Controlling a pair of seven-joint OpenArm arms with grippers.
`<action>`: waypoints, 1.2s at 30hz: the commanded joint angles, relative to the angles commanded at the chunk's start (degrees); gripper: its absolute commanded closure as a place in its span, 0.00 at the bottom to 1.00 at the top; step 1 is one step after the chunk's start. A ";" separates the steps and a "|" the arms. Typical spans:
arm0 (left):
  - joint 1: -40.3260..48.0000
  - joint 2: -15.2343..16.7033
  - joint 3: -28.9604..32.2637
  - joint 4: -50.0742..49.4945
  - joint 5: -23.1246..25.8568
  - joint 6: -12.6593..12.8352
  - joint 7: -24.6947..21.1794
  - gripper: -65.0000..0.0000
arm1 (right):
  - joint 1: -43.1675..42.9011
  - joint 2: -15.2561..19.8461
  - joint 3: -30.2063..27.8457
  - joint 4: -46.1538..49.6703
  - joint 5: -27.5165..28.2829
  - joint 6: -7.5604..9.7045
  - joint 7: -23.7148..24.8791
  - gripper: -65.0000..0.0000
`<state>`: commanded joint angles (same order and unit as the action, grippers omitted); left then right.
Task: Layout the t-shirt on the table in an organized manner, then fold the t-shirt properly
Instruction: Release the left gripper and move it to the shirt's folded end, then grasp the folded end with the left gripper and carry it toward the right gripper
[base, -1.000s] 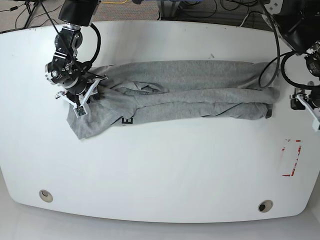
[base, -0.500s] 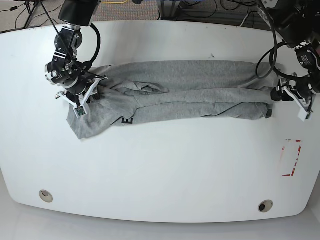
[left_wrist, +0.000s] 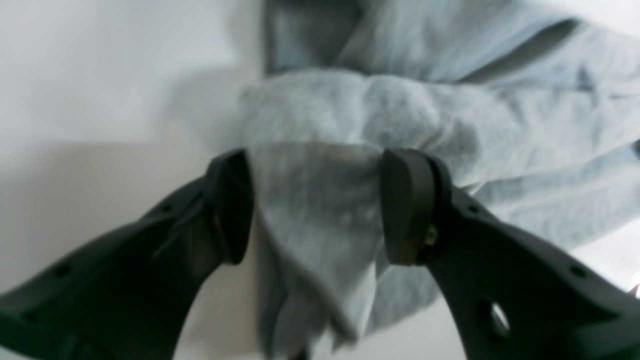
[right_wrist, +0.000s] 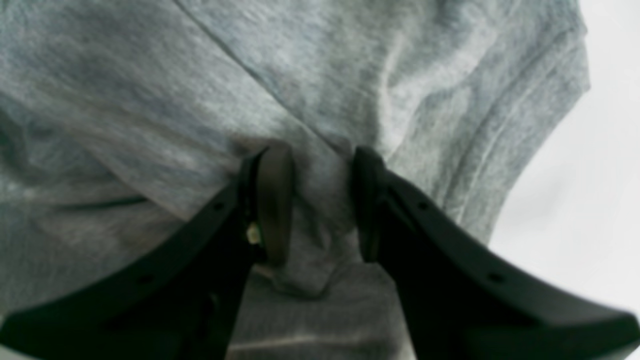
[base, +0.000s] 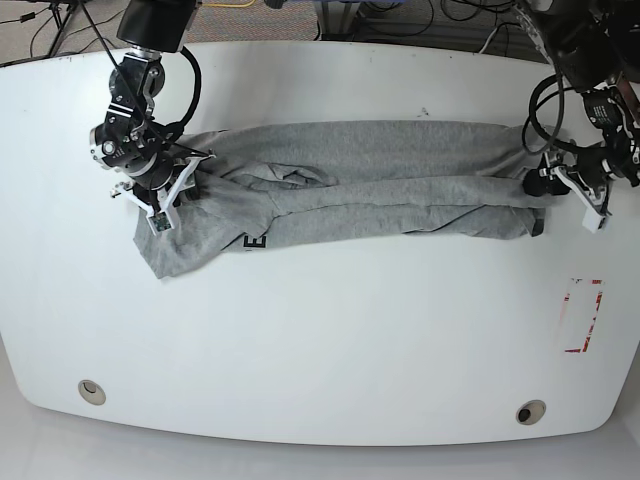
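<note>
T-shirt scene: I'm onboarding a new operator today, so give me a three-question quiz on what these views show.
1. True or false: the t-shirt lies spread flat with both sleeves out.
2. Which tool has cloth between its fingers? A) left tool only B) right tool only C) both
3. Fill in: the red-and-white tape mark sits on the table nearer the ___ tool.

Key:
1. False; it is bunched into a long band with folds.
2. C; both wrist views show grey fabric between the fingers, though the left tool's are wider apart.
3. Left.
</note>
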<state>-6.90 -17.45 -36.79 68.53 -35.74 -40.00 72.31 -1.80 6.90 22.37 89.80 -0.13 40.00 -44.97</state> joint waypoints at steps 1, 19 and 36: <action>0.00 0.18 0.62 0.00 0.00 0.00 -0.18 0.43 | -0.26 0.00 0.00 0.00 0.00 0.00 0.00 0.70; -0.26 1.85 2.29 1.14 -0.18 0.00 -0.09 0.95 | -1.05 0.00 -0.09 0.09 0.00 0.00 0.26 0.70; 1.32 9.93 6.51 34.73 -0.18 0.00 7.69 0.95 | -1.05 0.00 -0.09 0.09 0.00 0.00 0.26 0.70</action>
<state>-5.58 -7.52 -30.29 103.25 -35.91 -40.00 80.00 -2.86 6.90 22.29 89.89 -0.13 40.00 -44.70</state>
